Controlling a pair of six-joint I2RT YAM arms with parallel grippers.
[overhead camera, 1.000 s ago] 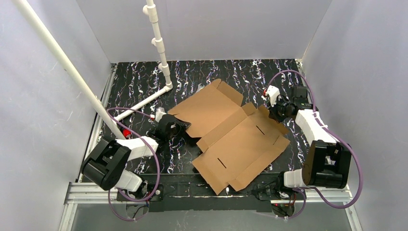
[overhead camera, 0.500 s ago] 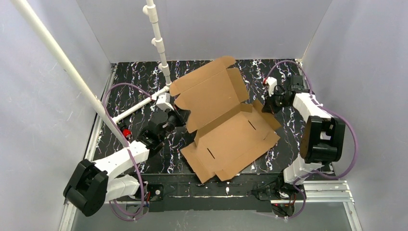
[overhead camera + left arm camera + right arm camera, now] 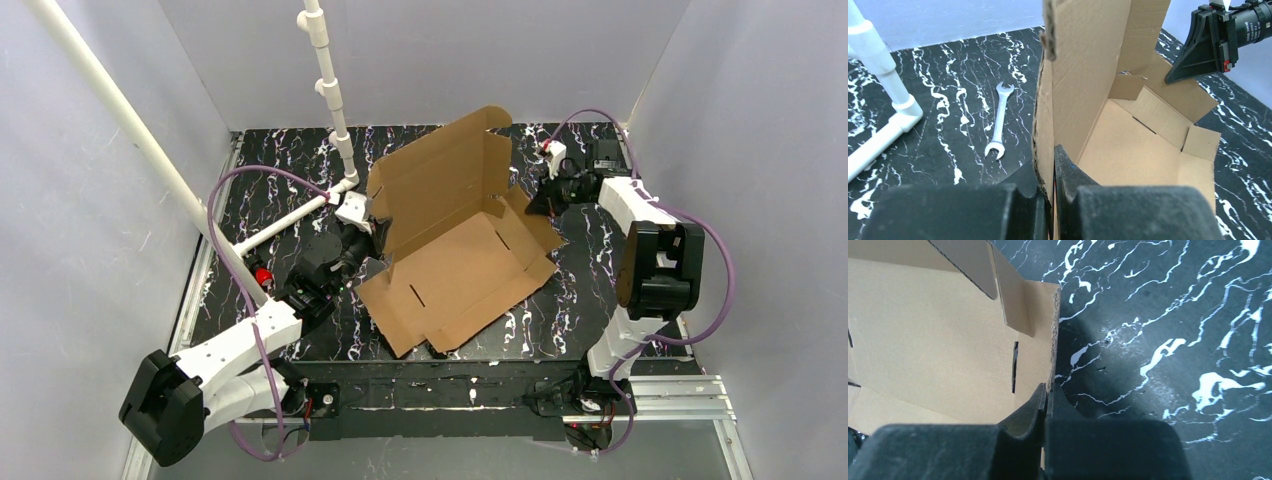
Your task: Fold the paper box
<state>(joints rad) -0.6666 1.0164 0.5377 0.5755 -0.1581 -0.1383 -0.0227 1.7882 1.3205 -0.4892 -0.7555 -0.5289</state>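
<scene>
The paper box [image 3: 455,262] is a brown die-cut cardboard sheet in the middle of the table. Its far half [image 3: 440,180] stands tilted up and its near half lies flat. My left gripper [image 3: 373,226] is shut on the left edge of the raised panel. In the left wrist view the cardboard edge [image 3: 1044,125] sits pinched in that gripper [image 3: 1050,156]. My right gripper [image 3: 533,204] is shut on the box's right side flap. The right wrist view shows the flap's edge [image 3: 1054,340] running into that gripper [image 3: 1047,391].
A silver wrench [image 3: 999,119] lies on the black marbled table behind the box's raised panel. A white pipe stand [image 3: 328,90] rises at the back, its foot [image 3: 885,97] near the left gripper. A long white pipe [image 3: 140,145] leans across the left side.
The left arm has reached upward and the right arm further back. The box's far half has swung from lying flat to standing tilted, and the whole sheet has slid left and away from the near edge.
</scene>
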